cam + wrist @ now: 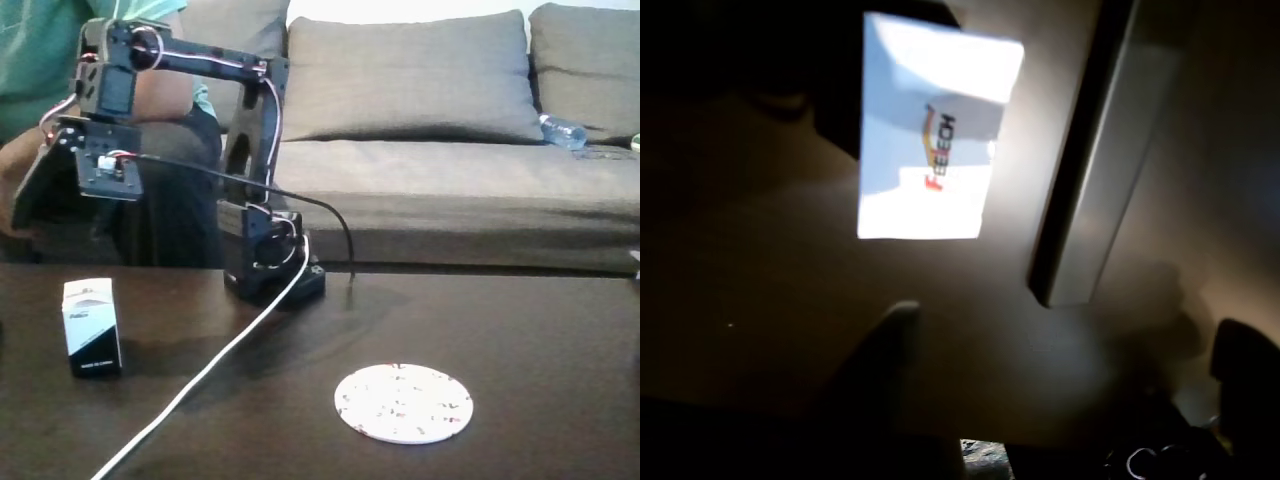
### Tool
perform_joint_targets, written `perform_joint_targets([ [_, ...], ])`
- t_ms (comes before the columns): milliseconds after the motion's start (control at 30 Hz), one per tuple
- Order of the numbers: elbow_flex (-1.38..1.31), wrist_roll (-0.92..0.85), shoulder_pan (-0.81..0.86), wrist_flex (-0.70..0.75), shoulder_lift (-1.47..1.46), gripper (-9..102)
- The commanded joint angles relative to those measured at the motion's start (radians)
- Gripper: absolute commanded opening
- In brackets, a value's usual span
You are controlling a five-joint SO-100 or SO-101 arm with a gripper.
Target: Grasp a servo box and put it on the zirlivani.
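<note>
The servo box (91, 326) stands upright at the left of the dark table, white on top with a black lower band. In the wrist view its white top (935, 140) carries orange and black lettering and lies ahead of the fingers. My gripper (35, 195) hangs in the air above and slightly left of the box. In the wrist view the gripper (1070, 350) is open, its two dark fingertips (890, 345) far apart with nothing between them. The zirlivani (403, 402), a flat white speckled disc, lies on the table right of centre, well away from the box.
The arm's base (272, 270) stands at the table's back edge. A white cable (215, 360) runs from it diagonally to the front left. A person (60, 60) sits behind the arm on a grey sofa (430, 130). A water bottle (563, 131) lies on the sofa.
</note>
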Motion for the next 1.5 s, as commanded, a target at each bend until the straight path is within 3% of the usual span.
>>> perform_joint_targets([
  [0,0.032,0.006,0.0,-0.04,0.014,37],
  [300,0.229,0.012,0.003,-0.137,0.023,37],
  [1467,0.336,0.044,-0.02,-0.25,0.008,36],
])
